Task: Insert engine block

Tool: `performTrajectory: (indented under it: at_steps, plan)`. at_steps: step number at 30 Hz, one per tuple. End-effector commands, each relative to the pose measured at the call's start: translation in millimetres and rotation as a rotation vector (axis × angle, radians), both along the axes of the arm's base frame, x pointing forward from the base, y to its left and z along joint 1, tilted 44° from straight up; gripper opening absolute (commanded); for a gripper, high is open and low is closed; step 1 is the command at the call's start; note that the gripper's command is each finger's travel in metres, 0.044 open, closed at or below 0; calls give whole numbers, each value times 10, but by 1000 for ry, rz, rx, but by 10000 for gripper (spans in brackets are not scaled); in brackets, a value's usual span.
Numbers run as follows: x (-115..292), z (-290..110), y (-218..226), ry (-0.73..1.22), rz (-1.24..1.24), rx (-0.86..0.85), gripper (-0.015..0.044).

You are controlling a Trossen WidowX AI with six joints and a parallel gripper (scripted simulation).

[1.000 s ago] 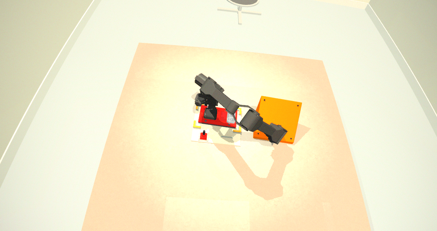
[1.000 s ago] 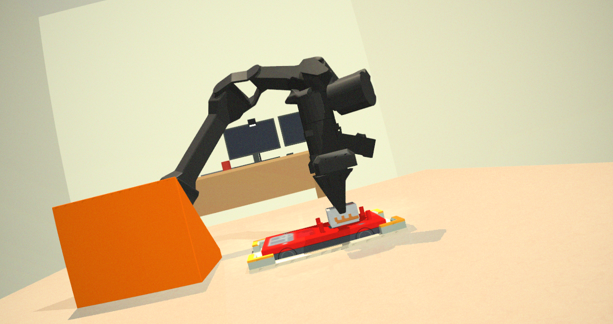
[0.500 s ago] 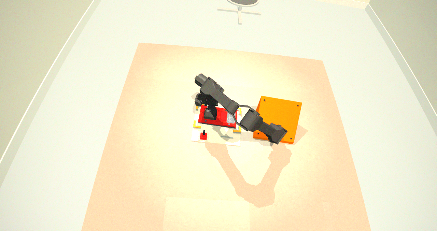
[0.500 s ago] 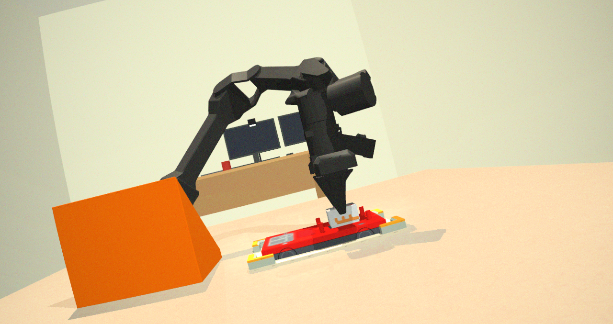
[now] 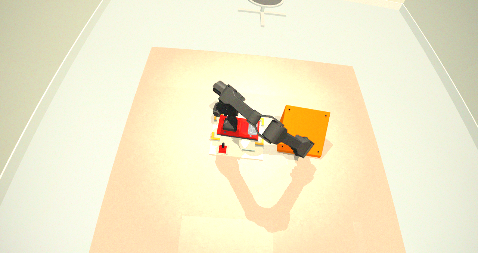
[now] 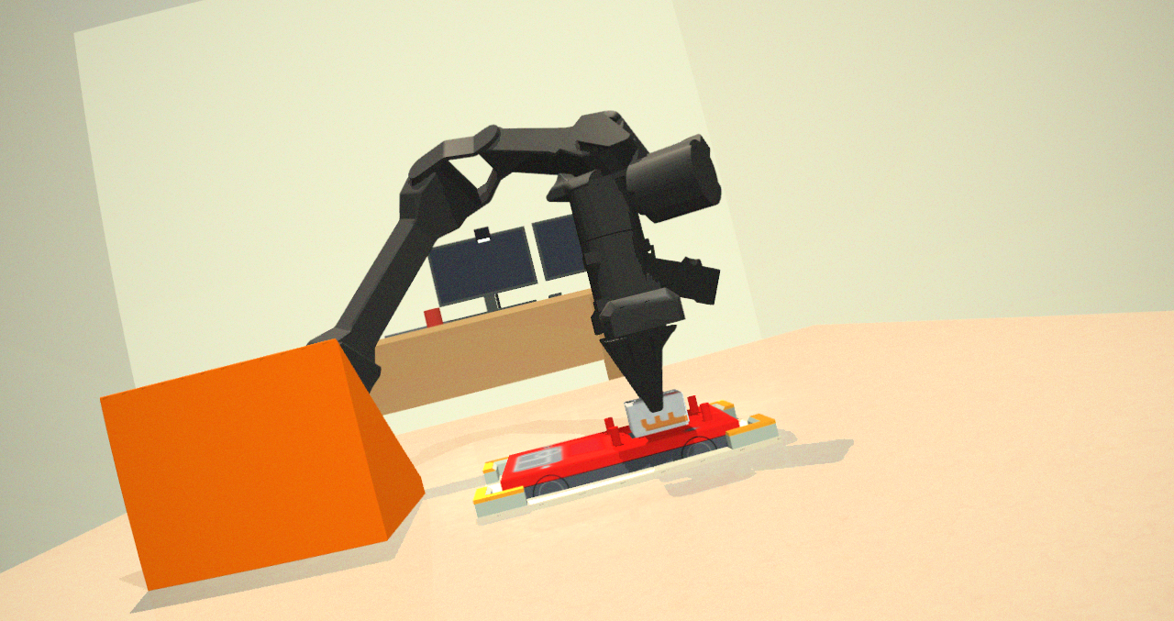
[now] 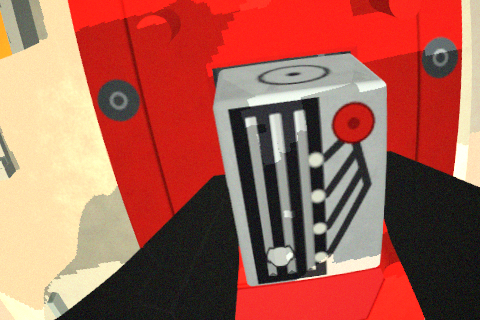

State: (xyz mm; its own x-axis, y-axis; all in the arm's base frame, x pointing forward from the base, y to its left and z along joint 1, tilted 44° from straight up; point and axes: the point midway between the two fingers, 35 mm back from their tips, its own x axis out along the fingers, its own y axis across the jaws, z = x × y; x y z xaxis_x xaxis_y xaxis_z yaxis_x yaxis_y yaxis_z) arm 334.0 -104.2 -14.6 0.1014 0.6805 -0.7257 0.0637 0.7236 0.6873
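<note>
— Where is the engine block?

— Between the gripper's fingers, clamped by its sides. It stands upright in the red car body, its lower part down in the opening and its grey upper part above the red deck.

— Is it fully down?

— I can't tell. From the wrist, the block covers the opening, so its rim and the rib are hidden. From the side, only the block's near face with an orange mark shows.

— And from above?

— The arm crosses over the car, so the block is out of sight there. The car sits on a white board with yellow corner pieces, next to the orange base.

— Anything else nearby?

— A small red piece with a dark peg stands on the board, apart from the car; too small to make out.
</note>
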Motion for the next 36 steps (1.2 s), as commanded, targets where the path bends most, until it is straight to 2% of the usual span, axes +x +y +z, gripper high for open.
performTrajectory:
  at_steps: [1,27,36]
  plan:
    - [-5,-12,11,4,-3,5,159]
    - [-3,-26,25,4,-4,5,159]
    - [2,-13,14,0,0,0,396]
